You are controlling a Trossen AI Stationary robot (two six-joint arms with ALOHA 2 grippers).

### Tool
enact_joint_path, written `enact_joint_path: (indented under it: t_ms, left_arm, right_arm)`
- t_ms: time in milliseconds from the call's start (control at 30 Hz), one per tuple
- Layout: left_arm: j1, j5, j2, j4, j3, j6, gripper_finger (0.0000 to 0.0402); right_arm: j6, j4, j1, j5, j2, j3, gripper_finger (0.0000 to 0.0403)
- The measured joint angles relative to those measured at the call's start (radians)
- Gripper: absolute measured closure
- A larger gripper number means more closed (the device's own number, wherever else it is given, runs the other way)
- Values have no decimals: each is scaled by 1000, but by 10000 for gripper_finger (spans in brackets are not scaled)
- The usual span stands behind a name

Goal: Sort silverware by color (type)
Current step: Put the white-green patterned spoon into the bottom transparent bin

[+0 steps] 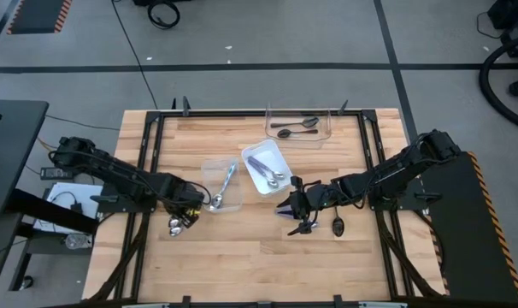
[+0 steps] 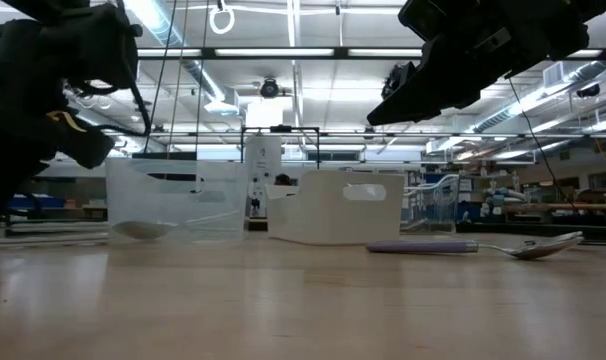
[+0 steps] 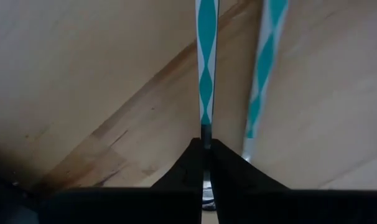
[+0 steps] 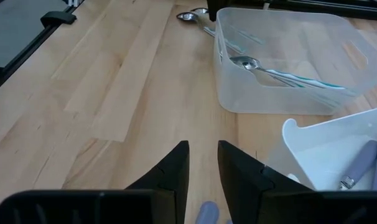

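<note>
Clamping my left end effector point(image 3: 204, 146) shut on a teal-and-white-patterned-handled metal spoon point(image 3: 206, 68) at the wooden surface's point(image 1: 242, 257) near left; my right end effector point(image 4: 203, 163), part open, is empty above a purple-handled spoon point(image 4: 207, 213).

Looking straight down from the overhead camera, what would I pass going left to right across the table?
Left gripper shut on a teal-handled spoon → clear bin with one teal spoon → white bin with purple-handled spoons → right gripper → dark spoon lying on the table.
</note>
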Motion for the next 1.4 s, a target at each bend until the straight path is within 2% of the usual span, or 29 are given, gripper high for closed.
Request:
enact_joint_path:
  t_ms: [333,533,667,1033,1267,1400]
  left_arm:
    - [0,-8,-13,-68,53,0,385]
    - [1,-100,-31,-214,127,-28,385]
    - [6,-171,-51,-242,177,-59,385]
    - [7,-388,-52,-237,267,-80,384]
    - [9,-451,-52,-79,277,-35,382]
    - [32,-400,-52,-49,277,-17,381]
  right_arm:
    - [-2,-12,0,0,0,0,309]
    - [-1,-8,0,0,0,0,309]
    - [-1,-8,0,0,0,0,309]
    - [-2,-5,0,0,0,0,311]
    - [-3,2,0,0,0,0,312]
    - [4,2,0,-28,0,0,312]
